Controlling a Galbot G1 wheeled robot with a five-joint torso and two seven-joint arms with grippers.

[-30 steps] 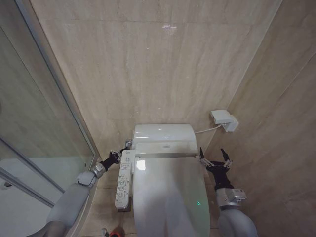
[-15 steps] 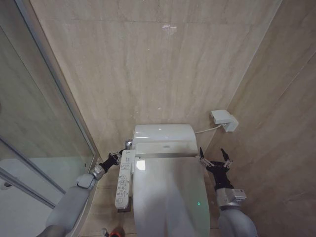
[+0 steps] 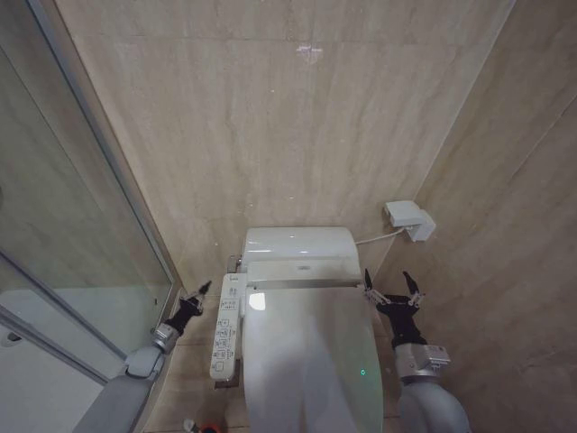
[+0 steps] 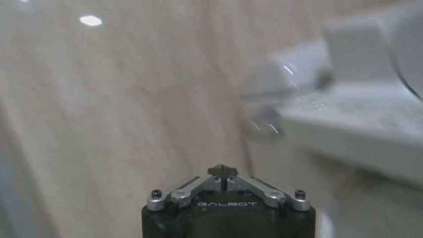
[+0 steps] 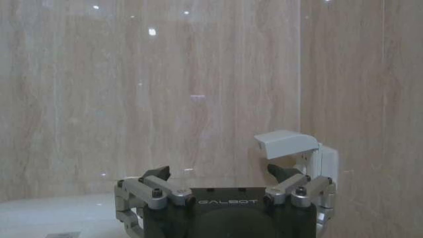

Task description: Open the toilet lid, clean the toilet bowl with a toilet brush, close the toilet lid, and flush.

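Note:
The toilet lid (image 3: pixel 306 361) is down and lies flat, so the toilet bowl is hidden under it. My left gripper (image 3: pixel 192 299) is shut and holds nothing. It hangs beside the toilet's left rear corner, a short way off a small chrome knob (image 3: pixel 233 263), which also shows blurred in the left wrist view (image 4: pixel 263 122). My right gripper (image 3: pixel 392 289) stands open and still at the lid's right rear corner, fingers spread (image 5: pixel 218 173). A bit of the toilet brush's red holder (image 3: pixel 209 428) peeks in at the bottom edge of the head view.
A long white button-panel strip (image 3: pixel 225 329) runs along the toilet's left side. The white rear housing (image 3: pixel 297 245) meets the beige tiled wall. A white wall box (image 3: pixel 410 219) with a cable sits to the right. A glass shower screen (image 3: pixel 81 271) closes off the left.
My left arm has drawn back and down-left, away from the chrome knob at the toilet's rear corner. The right gripper and the lid have not moved.

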